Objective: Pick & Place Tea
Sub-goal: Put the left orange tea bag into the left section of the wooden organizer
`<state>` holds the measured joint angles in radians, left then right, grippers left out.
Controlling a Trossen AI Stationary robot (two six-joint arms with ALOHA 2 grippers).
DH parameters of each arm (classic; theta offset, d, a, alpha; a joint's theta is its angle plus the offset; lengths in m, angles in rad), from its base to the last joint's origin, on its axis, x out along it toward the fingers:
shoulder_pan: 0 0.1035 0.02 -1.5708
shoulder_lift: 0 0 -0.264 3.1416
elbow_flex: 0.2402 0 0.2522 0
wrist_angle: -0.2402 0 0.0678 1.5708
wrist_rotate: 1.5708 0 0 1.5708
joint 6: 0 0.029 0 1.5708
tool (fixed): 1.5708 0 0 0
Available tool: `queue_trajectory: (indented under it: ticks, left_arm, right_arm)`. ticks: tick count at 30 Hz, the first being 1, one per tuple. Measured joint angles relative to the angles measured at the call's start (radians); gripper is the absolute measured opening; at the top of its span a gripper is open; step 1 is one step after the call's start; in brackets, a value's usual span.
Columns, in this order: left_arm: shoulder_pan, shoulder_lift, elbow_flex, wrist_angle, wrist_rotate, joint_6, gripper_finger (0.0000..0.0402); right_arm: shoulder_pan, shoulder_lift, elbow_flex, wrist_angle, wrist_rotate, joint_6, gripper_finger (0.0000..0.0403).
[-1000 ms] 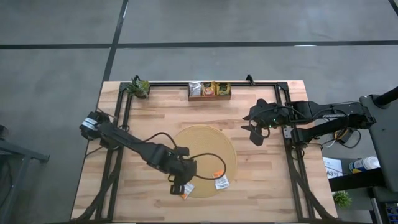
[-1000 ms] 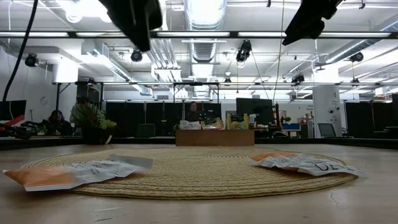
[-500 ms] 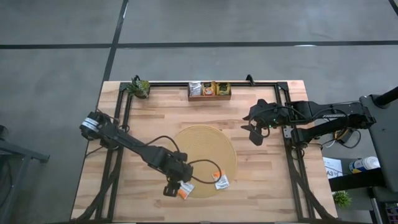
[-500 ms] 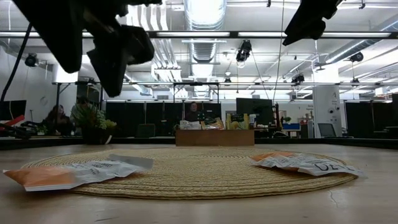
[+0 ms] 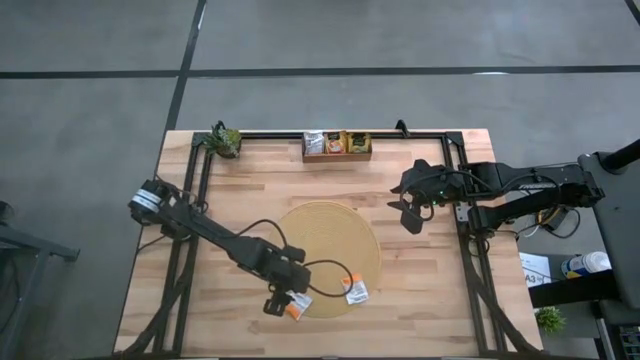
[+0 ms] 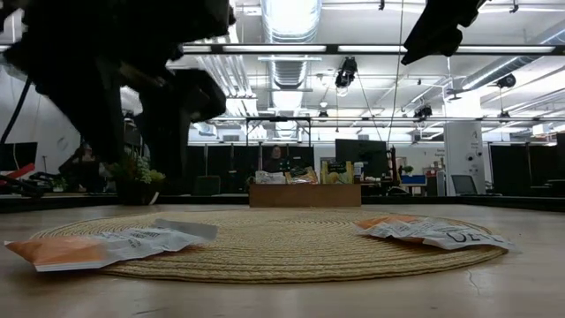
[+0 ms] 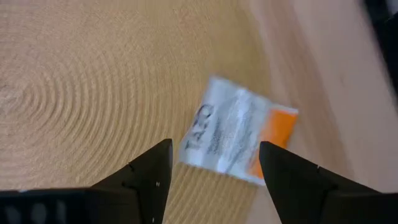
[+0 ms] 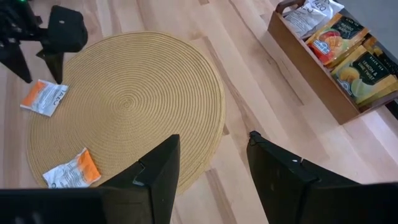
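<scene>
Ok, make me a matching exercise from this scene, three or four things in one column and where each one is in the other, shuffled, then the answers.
Things
1. left end effector
2. right end effector
3. wooden tray
4. potted plant

Places
A. far left corner of the table
B. open above a sachet at the mat's near edge
C. far edge, holding tea packets
D. open, raised beside the mat's right side

Pairs: 1-B, 2-D, 3-C, 4-A

Two sachets on mat (image 5: 325,232) btwn both arms.

The left gripper (image 5: 283,301) is held low with fingers spread; the right gripper (image 5: 408,213) (likewise spread) is held raised, well apart
</scene>
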<state>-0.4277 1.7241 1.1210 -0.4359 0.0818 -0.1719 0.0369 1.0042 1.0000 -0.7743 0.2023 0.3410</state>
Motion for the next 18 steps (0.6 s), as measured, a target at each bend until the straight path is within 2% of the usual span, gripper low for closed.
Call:
queue_trajectory:
  ticks: [12, 18]
  left_arm:
    - [0.01, 0.0, -0.08, 0.063, -0.022, 0.0, 0.0233]
    - [0.024, 0.0, -0.068, 0.096, -0.023, -0.003, 0.0233]
  right_arm:
    - [0.0, 0.0, 0.0, 0.002, 0.009, 0.021, 0.0182]
    - [0.0, 0.0, 0.0, 0.002, 0.01, 0.027, 0.0182]
